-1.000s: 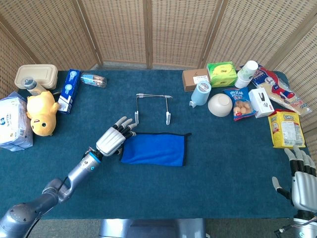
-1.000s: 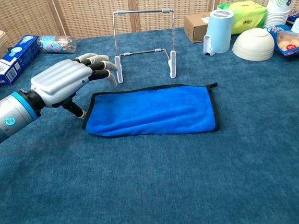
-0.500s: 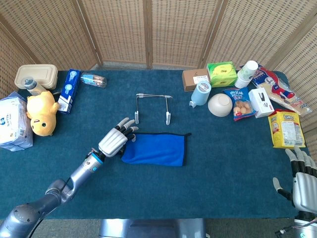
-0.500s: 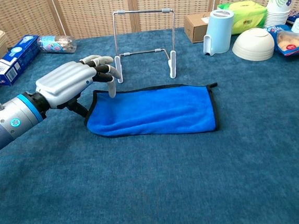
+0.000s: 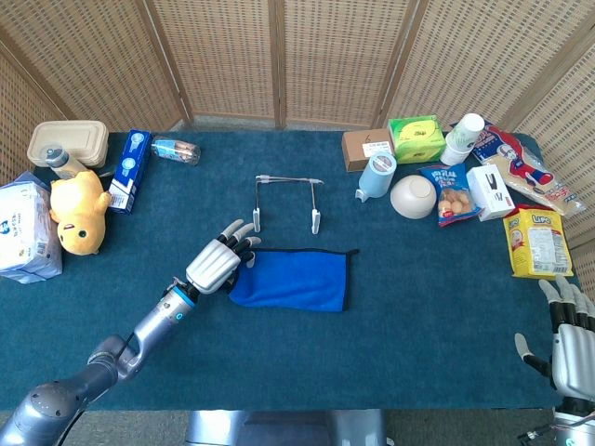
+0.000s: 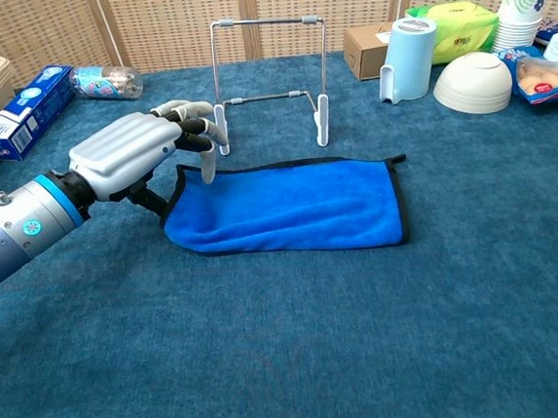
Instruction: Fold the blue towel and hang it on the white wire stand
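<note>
The main risk is a shallow catch: the left hand (image 6: 128, 154) is at the towel's left short edge, and if the fingers close on only the top layer or just the black hem, the blue towel (image 6: 289, 206) may slip free or unfold as it is lifted, leaving a crooked fold. A second risk is the white wire stand (image 6: 270, 78), which sits just beyond the towel's far edge, near the fingertips (its thin legs look easy to knock); a lift swung toward it could tip it or shove it back along the table (image 6: 293, 364).

In the chest view the left hand's fingers (image 6: 204, 137) are loosely spread and curved downward, with 1 fingertip reaching down to the towel's far left corner, and the thumb appears to sit under or against the raised left edge. Whether cloth is truly pinched there I cannot tell. The towel lies flat in the middle of the table, long side running left to right, apparently already doubled over, its left edge lifted slightly at the hand.

The right hand (image 5: 569, 346) stays out at the table's near right corner, fingers apart and holding nothing, well apart from the towel.
</note>
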You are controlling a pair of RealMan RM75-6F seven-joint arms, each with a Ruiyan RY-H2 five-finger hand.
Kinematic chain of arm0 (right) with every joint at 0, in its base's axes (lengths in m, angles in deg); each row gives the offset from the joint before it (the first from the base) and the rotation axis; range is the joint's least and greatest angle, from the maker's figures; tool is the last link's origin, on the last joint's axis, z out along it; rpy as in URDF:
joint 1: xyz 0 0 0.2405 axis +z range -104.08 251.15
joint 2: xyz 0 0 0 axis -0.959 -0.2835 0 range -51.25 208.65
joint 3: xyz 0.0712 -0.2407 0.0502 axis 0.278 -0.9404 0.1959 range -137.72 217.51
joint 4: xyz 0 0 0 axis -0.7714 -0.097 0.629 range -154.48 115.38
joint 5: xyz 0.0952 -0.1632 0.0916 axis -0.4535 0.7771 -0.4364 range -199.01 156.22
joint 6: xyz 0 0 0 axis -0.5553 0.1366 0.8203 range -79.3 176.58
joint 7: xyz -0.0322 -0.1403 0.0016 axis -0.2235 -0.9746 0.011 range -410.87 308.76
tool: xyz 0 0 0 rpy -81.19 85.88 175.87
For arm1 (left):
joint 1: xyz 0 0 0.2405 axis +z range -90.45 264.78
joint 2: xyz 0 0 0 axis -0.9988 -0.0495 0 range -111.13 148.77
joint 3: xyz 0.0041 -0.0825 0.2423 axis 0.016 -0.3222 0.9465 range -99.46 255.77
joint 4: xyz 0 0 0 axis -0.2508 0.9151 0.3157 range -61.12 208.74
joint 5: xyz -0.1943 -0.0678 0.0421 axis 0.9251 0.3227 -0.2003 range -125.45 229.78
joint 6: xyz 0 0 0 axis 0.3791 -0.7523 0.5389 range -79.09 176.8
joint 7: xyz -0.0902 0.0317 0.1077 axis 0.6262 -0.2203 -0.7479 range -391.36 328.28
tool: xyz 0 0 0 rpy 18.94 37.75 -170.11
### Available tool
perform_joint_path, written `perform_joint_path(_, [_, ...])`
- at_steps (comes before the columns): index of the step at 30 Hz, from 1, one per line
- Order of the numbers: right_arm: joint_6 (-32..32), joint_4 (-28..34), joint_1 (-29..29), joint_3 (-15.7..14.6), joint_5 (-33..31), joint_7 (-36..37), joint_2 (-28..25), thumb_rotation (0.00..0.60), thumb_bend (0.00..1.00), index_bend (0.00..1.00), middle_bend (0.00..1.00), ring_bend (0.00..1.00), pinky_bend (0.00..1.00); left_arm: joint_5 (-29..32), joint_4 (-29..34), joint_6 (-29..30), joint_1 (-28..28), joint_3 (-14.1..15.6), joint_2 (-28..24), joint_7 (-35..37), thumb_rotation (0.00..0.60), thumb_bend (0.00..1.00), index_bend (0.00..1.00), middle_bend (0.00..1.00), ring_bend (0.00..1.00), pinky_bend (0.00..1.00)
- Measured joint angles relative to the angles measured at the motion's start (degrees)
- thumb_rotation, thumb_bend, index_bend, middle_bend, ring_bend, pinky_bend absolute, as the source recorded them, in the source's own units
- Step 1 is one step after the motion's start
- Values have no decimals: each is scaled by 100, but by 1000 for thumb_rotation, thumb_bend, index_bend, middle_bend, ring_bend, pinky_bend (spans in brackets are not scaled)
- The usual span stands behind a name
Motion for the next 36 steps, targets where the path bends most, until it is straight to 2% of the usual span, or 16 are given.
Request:
perform_joint_path(4, [24,8,1,9,0,-6,-3,600,279,98,45,0,0,14,14,68,13,4,-23,30,600,413,500,249,48,16])
perform_joint_path(9, [48,11,-4,17,-6,-17,9,600,280,97,45,0,0,25,44,84,13,20,-46,49,600,488,511,250,48,18])
perform_joint_path(18, [54,11,-19,38,-9,-13,10,600,280,98,45,0,0,41,98,159,-4,12,-62,98,600,501,692,327,114,40])
perform_joint_path(24, [54,-20,-36,46,5,51,24,600,279,97,45,0,0,89,361,364,-12,-92,-179,126,600,500,722,367,135,42])
perform_joint_path(30, [14,-63,-79,54,21,141,10,600,277,97,45,0,0,175,970,486,-68,-278,-471,58,600,500,734,381,141,42])
perform_joint_path(36, [40,-158,-99,59,21,288,37,600,278,96,45,0,0,325,2186,493,-189,-598,-1040,-239,600,503,745,393,144,41])
